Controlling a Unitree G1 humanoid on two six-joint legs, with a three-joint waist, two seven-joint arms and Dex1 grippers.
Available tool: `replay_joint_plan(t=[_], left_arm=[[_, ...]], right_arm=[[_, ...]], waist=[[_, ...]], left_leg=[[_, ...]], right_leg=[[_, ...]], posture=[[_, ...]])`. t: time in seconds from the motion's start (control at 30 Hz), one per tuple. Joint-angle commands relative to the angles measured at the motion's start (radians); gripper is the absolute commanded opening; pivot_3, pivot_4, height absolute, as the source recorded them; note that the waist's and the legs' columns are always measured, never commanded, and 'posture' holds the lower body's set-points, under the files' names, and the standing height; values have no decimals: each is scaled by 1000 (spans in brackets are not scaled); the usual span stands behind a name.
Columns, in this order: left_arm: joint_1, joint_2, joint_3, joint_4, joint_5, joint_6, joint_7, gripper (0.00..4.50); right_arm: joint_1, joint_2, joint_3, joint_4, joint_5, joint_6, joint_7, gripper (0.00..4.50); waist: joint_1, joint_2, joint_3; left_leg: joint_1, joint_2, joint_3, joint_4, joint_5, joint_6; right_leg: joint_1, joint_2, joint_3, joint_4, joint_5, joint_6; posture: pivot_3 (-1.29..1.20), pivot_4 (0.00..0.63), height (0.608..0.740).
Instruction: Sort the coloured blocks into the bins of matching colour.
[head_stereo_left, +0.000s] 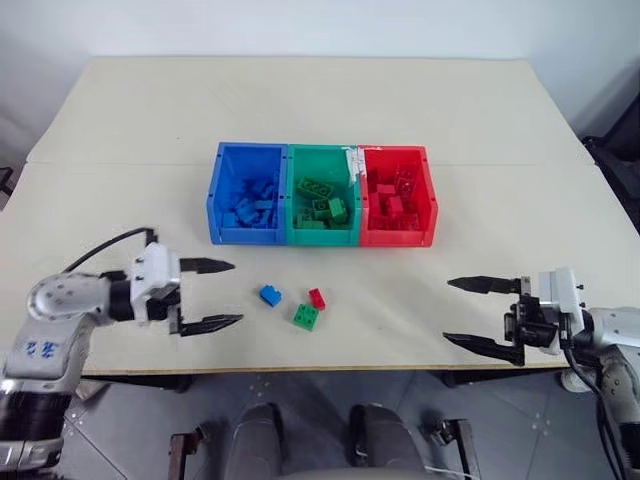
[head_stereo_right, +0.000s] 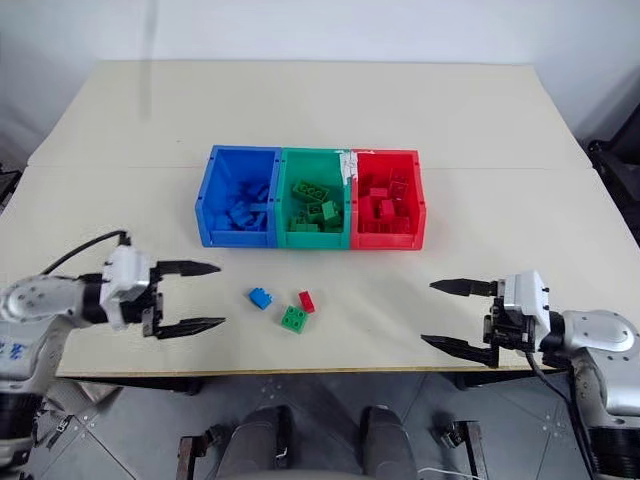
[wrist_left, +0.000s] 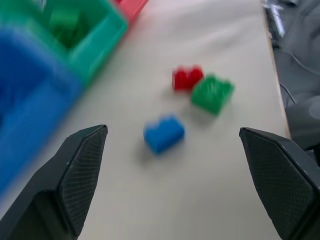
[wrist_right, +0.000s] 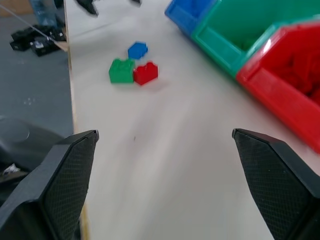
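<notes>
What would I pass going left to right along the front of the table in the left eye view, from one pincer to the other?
Left pincer, open → blue block → green block → red block → right pincer, open. The green and red blocks sit almost touching, the red one slightly farther right and farther back.

Head stereo pair looks forward and down over the whole pale beige rectangular table (head_stereo_left: 480, 120), pretty far back. Each wrist cam sits low behind its own black two-fingered pincer, facing inward along the tabletop. All views share three small studded plastic bricks (wrist_left: 190, 105) between both pincers.
</notes>
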Motion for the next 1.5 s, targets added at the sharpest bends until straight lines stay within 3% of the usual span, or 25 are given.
replay_joint_plan(t=[0.03,0.4,0.73,1.17,1.37,1.5], left_arm=[[-141,-45,-119,54,85,-49,-49,4500],[-487,-262,-350,499,315,-398,-157,4500],[-554,-338,-389,645,370,-520,-209,4500],[-584,-380,-417,708,448,-550,-191,453],[-589,-401,-375,696,394,-515,-196,450],[-578,-409,-296,628,289,-388,-187,450]], right_arm=[[70,-22,-78,-88,43,16,-10,4479],[236,29,-155,-279,93,63,-142,4479],[231,70,-106,-379,119,101,-236,4479],[154,63,-49,-366,119,107,-250,4500],[147,78,-54,-356,119,105,-270,4500],[152,115,-82,-362,133,100,-328,4500]], waist=[[3,0,0],[2,0,0],[2,0,0],[2,0,0],[3,0,0],[2,0,0]], left_leg=[[0,0,0,2,0,0],[-1,0,0,7,-1,1],[-2,0,-1,8,-1,1],[-2,0,-1,8,-1,1],[-2,0,-1,9,-1,1],[-2,0,-2,9,-1,1]], right_leg=[[1,0,0,0,0,0],[1,1,1,0,1,1],[1,1,1,0,1,1],[1,1,1,1,1,1],[1,1,1,1,1,1],[1,1,1,2,1,1]], posture=[[0,150,740],[0,150,740],[0,150,740],[0,150,740],[0,150,740],[0,150,740]])
